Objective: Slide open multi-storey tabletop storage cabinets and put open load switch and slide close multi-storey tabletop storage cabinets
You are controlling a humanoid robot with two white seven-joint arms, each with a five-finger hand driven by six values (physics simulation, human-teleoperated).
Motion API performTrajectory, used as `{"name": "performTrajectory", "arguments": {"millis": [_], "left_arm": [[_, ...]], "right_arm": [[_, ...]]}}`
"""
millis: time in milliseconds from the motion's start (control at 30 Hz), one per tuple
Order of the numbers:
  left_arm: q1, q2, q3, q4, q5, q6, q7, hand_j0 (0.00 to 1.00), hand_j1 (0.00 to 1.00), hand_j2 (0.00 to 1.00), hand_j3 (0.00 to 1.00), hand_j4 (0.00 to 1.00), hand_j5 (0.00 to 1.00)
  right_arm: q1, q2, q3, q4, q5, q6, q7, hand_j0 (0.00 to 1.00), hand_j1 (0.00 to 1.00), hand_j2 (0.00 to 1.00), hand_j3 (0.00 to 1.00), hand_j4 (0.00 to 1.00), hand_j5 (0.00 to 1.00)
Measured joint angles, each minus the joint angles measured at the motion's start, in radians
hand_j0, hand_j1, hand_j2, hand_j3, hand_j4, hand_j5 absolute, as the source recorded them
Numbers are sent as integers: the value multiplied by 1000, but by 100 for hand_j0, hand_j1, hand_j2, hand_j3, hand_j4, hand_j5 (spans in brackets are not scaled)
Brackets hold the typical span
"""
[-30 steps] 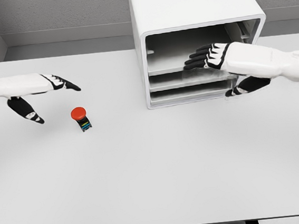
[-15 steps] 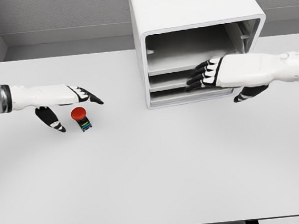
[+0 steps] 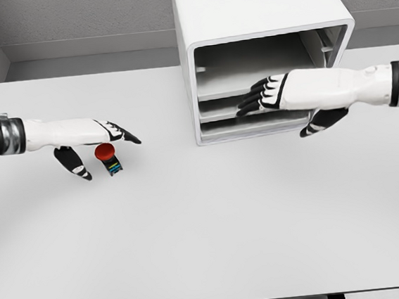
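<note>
The left robot hand [image 3: 88, 135] is spread, holding nothing, fingers above the red-capped load switch [image 3: 107, 158] standing near the bench's [image 3: 207, 226] left edge. The right robot hand [image 3: 279, 96], fingers extended and empty, lies across the open front of the storage cabinet [image 3: 261, 52] at the far edge.

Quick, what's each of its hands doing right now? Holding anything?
Left hand: open, fingers spread over the red switch, not gripping it.
Right hand: open, fingers extended at the front of the cabinet, holding nothing.
</note>
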Motion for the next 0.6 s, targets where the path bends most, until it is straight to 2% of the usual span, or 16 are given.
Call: {"name": "performTrajectory", "arguments": {"millis": [433, 600], "left_arm": [[3, -19, -1, 25, -7, 0, 0, 99, 99, 99, 99, 99, 99], [3, -21, -1, 22, -5, 0, 0, 86, 86, 86, 86, 86, 86]], "right_arm": [[-18, 102, -3, 71, -7, 0, 36, 100, 100, 100, 100, 100, 100], [-18, 128, -3, 153, -3, 0, 43, 100, 100, 100, 100, 100, 100]]}}
